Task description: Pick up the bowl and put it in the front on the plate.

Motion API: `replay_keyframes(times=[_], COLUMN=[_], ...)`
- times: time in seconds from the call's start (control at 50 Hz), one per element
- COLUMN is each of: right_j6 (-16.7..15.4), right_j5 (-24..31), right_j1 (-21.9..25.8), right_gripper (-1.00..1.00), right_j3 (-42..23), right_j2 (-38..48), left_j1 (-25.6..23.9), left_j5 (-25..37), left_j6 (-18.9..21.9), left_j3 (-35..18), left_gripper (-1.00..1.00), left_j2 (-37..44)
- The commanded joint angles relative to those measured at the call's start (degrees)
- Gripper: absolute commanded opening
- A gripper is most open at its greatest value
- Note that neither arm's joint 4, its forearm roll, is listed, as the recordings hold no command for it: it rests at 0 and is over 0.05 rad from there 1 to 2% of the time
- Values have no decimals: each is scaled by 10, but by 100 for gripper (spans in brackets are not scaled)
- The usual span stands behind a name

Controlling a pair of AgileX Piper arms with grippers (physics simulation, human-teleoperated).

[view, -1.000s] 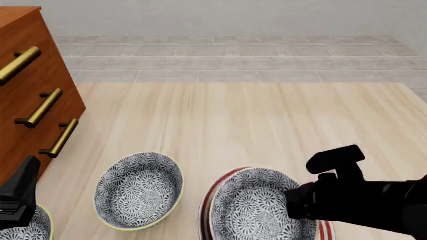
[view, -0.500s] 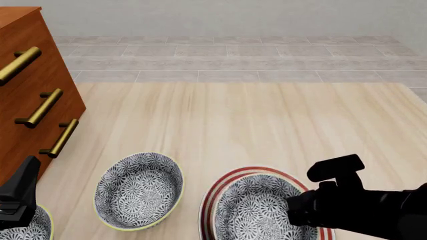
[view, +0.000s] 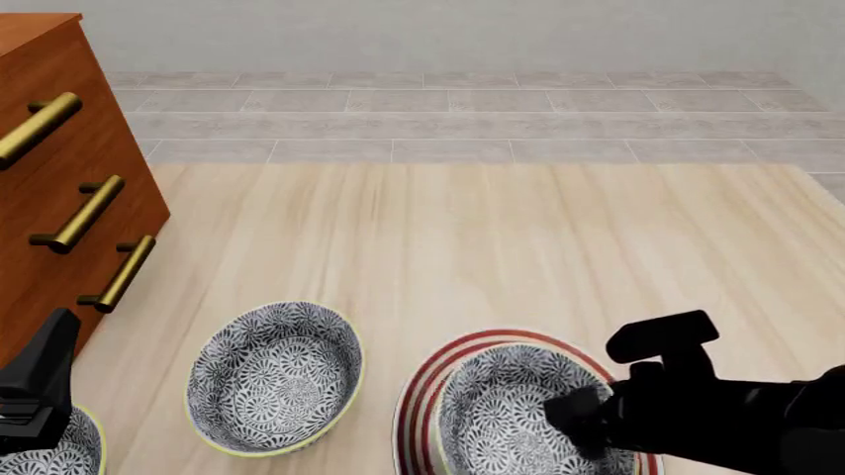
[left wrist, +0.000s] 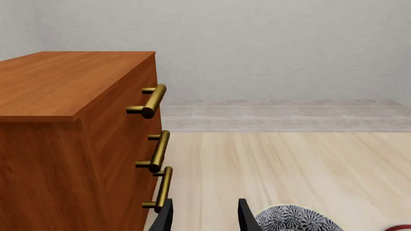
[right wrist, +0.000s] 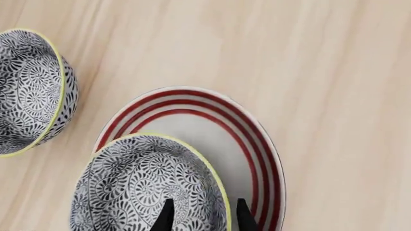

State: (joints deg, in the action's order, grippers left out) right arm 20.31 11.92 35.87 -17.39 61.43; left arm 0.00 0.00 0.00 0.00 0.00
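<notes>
A blue-and-white floral bowl (view: 509, 411) (right wrist: 144, 187) with a thin yellow rim sits on the white, red-ringed plate (view: 425, 381) (right wrist: 253, 154) at the table's front. My right gripper (view: 581, 424) (right wrist: 204, 217) is open and straddles the bowl's rim, one finger inside and one outside. There is a gap between the inner finger and the wall. My left gripper (view: 43, 381) (left wrist: 204, 216) hangs open and empty at the front left, beside the dresser.
A second floral bowl (view: 275, 376) (right wrist: 29, 91) (left wrist: 299, 220) stands left of the plate. A third bowl (view: 50, 450) lies at the front left corner under my left arm. A wooden dresser (view: 59, 178) (left wrist: 70, 120) with brass handles fills the left side.
The bowl has come down from a raised, tilted hold onto the plate. My right gripper sank with it. The left arm has not moved.
</notes>
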Motion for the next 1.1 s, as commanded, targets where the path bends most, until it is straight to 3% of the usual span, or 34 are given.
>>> replay_keyframes(times=[0.02, 0.2, 0.74, 1.1], right_j6=[-8, -14, -89, -106], right_j5=[-2, 24, 140, 155], right_j1=[1, 0, -38, -33], right_gripper=[100, 100, 100, 100], right_j3=[0, -17, -125, -166], right_j2=[9, -21, -68, -62], left_j1=[0, 0, 0, 0], left_j5=[0, 0, 0, 0], left_j6=[0, 0, 0, 0], left_j3=[0, 0, 0, 0], left_gripper=[100, 100, 100, 100], left_j2=[0, 0, 0, 0])
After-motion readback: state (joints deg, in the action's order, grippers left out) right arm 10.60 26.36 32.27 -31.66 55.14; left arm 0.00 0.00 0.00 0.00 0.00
